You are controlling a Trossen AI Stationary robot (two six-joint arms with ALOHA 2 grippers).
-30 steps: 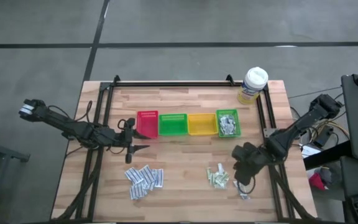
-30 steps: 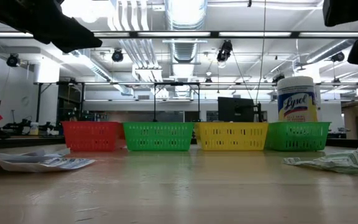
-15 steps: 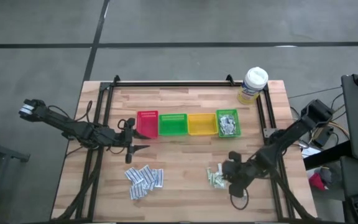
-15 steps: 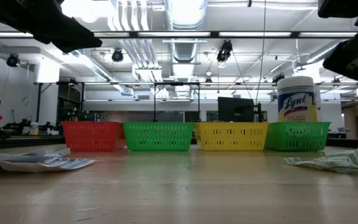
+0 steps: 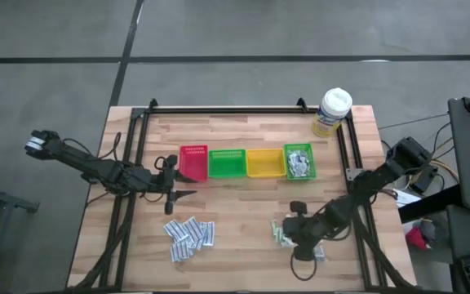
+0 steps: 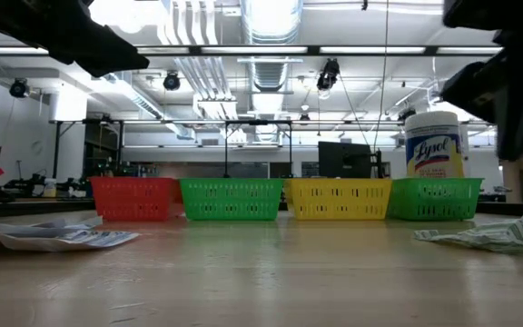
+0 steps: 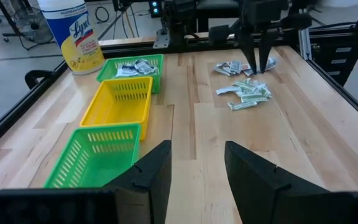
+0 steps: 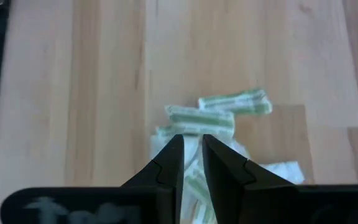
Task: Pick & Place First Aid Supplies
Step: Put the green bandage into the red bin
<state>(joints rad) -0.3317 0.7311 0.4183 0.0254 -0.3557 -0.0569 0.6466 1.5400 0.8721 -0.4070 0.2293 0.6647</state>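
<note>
pale green sachets (image 5: 283,233) lie in a small pile on the tabletop (image 5: 243,253); your right tool (image 5: 298,234) hangs just over them, fingers nearly together, pinching nothing. your left tool (image 5: 179,189) waits spread beside the red bin (image 5: 192,162).

left gripper (image 7: 196,163) jaws apart, empty | sachets (image 7: 247,94) far table (image 7: 303,124) | wipes tub (image 7: 75,32) beside green bin (image 7: 135,70)

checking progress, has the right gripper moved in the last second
Yes. In the high view the right gripper has moved left, toward the pale green sachets, away from the table's right rail.
</note>
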